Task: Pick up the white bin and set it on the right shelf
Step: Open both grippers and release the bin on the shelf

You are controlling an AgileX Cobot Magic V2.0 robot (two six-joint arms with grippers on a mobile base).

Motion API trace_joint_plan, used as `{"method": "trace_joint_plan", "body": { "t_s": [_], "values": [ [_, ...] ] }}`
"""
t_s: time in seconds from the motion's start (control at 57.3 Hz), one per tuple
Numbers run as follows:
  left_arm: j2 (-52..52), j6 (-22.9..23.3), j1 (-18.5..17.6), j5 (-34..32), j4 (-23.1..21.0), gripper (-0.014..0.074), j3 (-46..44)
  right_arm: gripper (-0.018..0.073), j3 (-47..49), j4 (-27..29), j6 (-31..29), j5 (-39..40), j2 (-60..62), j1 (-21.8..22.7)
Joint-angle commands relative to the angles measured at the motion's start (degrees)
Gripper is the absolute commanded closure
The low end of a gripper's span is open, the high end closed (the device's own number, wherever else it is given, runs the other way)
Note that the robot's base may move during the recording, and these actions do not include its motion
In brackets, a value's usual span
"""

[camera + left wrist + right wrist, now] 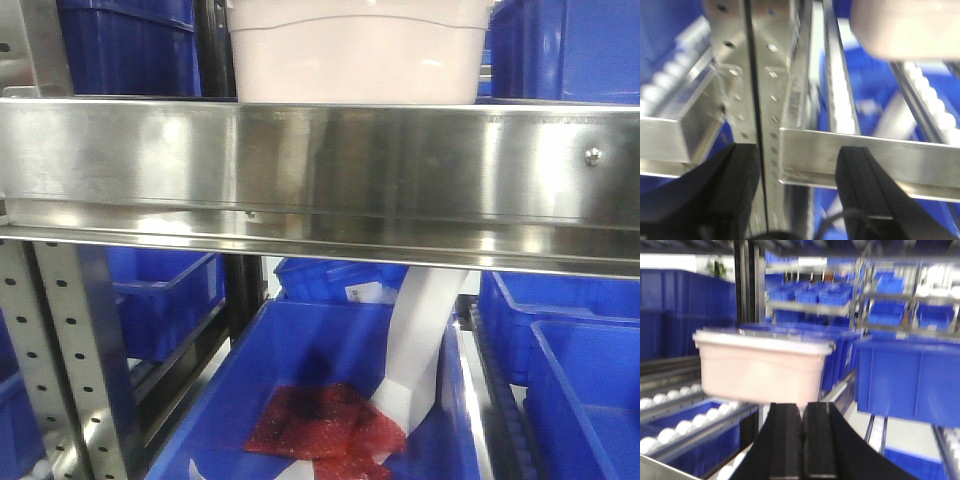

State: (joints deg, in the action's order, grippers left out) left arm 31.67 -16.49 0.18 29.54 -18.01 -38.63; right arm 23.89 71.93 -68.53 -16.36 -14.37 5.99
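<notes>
The white bin [360,55], a pale pinkish-white tub, sits on the right shelf [330,165] just behind its shiny front rail, centre-top in the front view. No gripper shows in that view. In the left wrist view my left gripper [800,172] is open, its black fingers [737,187] straddling a perforated upright and the rail end [865,155]; the bin [905,27] is blurred at the upper right, well away. In the right wrist view my right gripper [801,412] is shut and holds nothing, its tips just below and in front of the bin [760,367].
Blue bins [570,50] flank the white bin and fill the lower levels [580,390]. A lower blue bin holds a red bubble bag [320,425] and a white paper strip [420,345]. Perforated uprights [65,360] stand at the left. Roller tracks [675,425] run beside the bin.
</notes>
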Motion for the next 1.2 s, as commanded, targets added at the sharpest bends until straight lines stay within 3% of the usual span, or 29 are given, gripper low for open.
{"method": "trace_joint_plan", "body": {
  "t_s": [0.0,0.279,1.03,1.187],
  "values": [
    [-5.6,-0.9,-0.4,-10.7,-1.6,0.0715,3.7,0.0489,1.3,1.6,-0.2,2.3,1.4,-0.1],
    [-16.8,-0.9,-0.4,-15.7,-1.6,0.0715,11.1,0.0489,1.3,1.7,-0.2,1.8,1.7,-0.1],
    [-17.0,-0.9,-0.4,-13.9,-3.0,0.0715,11.8,0.0489,1.3,1.7,-0.2,1.8,1.7,-0.1],
    [-20.6,4.1,-1.2,-13.8,-0.9,0.0715,16.3,0.0489,1.3,1.7,-0.2,1.8,1.7,-0.1]
  ]
}}
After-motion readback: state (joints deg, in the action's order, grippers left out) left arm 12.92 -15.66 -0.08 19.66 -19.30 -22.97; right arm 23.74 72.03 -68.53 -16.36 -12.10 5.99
